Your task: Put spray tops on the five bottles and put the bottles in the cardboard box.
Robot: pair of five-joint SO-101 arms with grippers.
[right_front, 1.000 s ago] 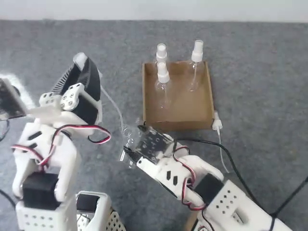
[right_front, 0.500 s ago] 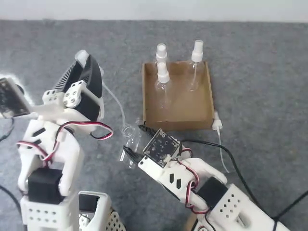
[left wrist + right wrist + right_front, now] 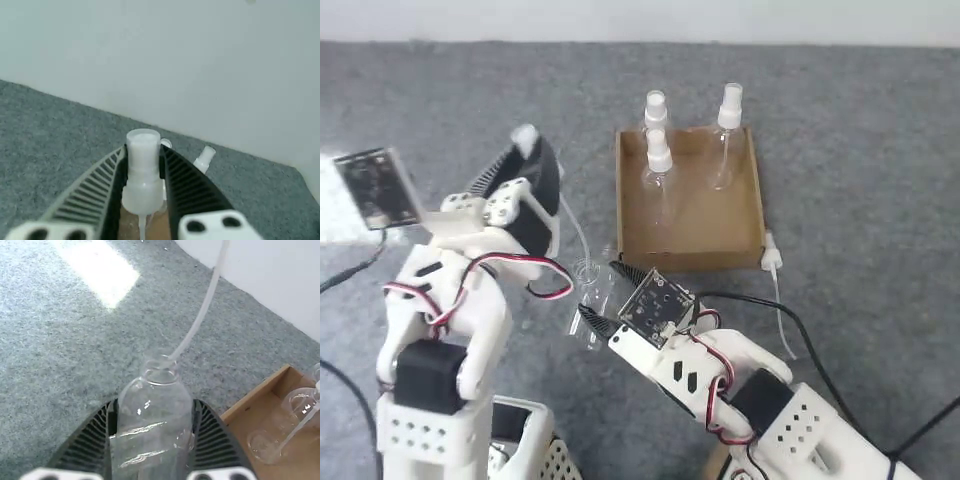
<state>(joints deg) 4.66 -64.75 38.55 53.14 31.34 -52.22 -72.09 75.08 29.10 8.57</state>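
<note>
Between the ribbed black fingers of your left hand (image 3: 143, 150) sits a white plastic spray top (image 3: 143, 172), and the fingers are closed snugly against both sides of it. From above, you can see that hand (image 3: 525, 172) raised over the grey felt-covered counter (image 3: 860, 150), to the left of the box. The top's thin clear dip tube (image 3: 570, 222) curves down from it toward your other arm.

Your right hand (image 3: 152, 412) is clamped around the body of a clear plastic bottle (image 3: 150, 435), one finger on each side, with the open neck pointing away from the wrist. The dip tube's end reaches the mouth of that bottle. In the high view this bottle (image 3: 592, 298) is low over the counter, just in front of the box's near left corner.

Beyond it you have the shallow brown cardboard box (image 3: 690, 260), where three capped clear bottles (image 3: 658, 190) stand upright, each with a white sprayer on. A loose spray top (image 3: 772, 256) lies on the counter against the box's near right corner, its tube trailing toward you.
</note>
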